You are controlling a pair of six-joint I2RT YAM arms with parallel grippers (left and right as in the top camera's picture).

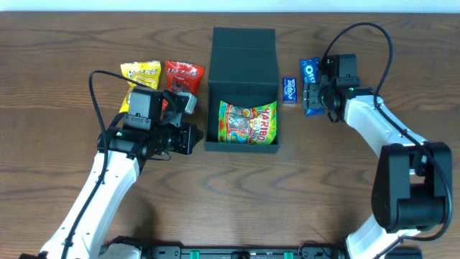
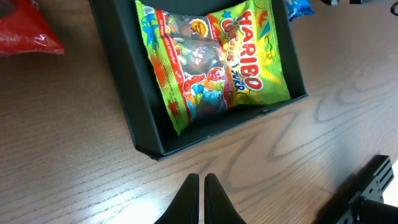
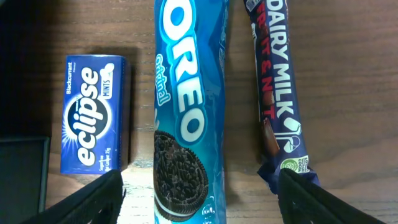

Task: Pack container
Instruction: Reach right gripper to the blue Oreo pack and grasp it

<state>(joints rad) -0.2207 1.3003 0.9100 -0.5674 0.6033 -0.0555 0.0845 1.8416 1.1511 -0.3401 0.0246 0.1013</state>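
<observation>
Right gripper [image 3: 202,199] hangs spread above the Oreo packet [image 3: 189,93] — left gripper [image 2: 200,186] pinched.

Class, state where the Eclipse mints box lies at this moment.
In the overhead view, the Eclipse mints box lies on the robot's right side, between the container and the Oreo packet.

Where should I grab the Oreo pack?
Grip the Oreo pack mid-length across its narrow width, coming straight down from above. It lies flat, a long roll, with the Eclipse box and Dairy Milk bar parallel and close on either side, so the open right gripper should probably drop its fingers into those gaps.
</observation>
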